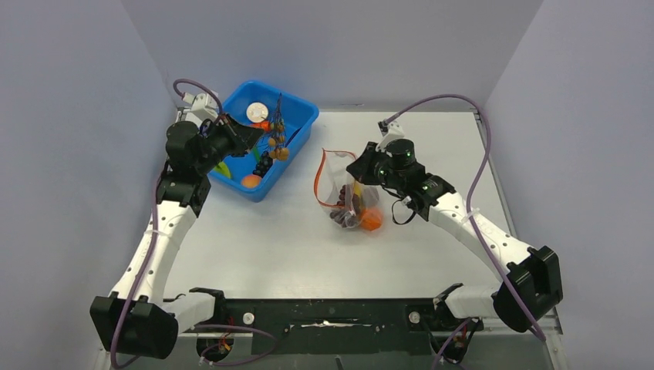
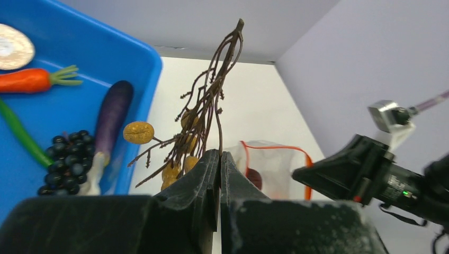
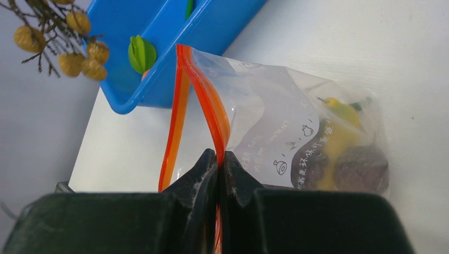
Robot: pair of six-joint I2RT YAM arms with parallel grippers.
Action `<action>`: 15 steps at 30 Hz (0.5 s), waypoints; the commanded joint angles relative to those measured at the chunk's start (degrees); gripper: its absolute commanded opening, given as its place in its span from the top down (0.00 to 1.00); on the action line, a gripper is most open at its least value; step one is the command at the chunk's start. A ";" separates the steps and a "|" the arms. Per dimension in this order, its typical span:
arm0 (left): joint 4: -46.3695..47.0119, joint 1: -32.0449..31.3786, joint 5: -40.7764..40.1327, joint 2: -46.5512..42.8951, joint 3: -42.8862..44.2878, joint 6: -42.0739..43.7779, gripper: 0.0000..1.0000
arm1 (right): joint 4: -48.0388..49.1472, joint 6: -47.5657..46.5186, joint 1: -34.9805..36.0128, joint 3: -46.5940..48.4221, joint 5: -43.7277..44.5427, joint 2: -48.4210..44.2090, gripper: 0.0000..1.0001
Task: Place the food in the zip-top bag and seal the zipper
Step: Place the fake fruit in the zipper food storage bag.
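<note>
On my left, the left gripper (image 2: 219, 157) is clenched on the stem of a sprig (image 2: 209, 100) of brown twigs hung with yellow-brown berries. It holds the sprig in the air over the right-hand side of the bin (image 2: 122, 58). Down in the bin I can see a carrot (image 2: 29, 80), grapes (image 2: 68, 165), a purple eggplant (image 2: 112, 114) and a green pod (image 2: 21, 135), plus the white disc (image 2: 13, 47) (a slice of food, like lotus root, so it goes in too).

Moving across, the bag (image 1: 337, 185) lies on the table (image 1: 270, 247) just right of the bin, with its mouth gaping toward the bin. A banana (image 3: 339, 119) and some dark pieces are already inside. An orange ball (image 1: 372, 220) sits at the bag's low end; I can't tell whether it is inside the film or just against it. Farther right, the right gripper (image 3: 218, 157) is pinched on the zipper (image 3: 204, 79) at one side of the mouth, propping that lip up.

I judge we're mid-loading — one item lifted, several left in the bin, and sealing a long way off. Next I'd carry the sprig across to the mouth and lower it berries-first between the two orange lips. The twigs are splayed and could snag the strip or push the floppy lip shut — so the right arm should hold the mouth wide. I'd release only once the berries are below the rim.
</note>
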 commanded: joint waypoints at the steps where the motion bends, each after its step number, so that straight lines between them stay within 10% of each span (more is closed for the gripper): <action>1: 14.45 -0.29 8.06 -4.69 -3.76 -10.70 1.00 | 4.98 1.75 0.18 3.74 -1.78 1.14 1.00; 15: 34.17 -9.64 8.12 -7.51 -12.55 -27.82 1.00 | 6.60 4.04 0.80 4.24 -3.22 2.40 1.00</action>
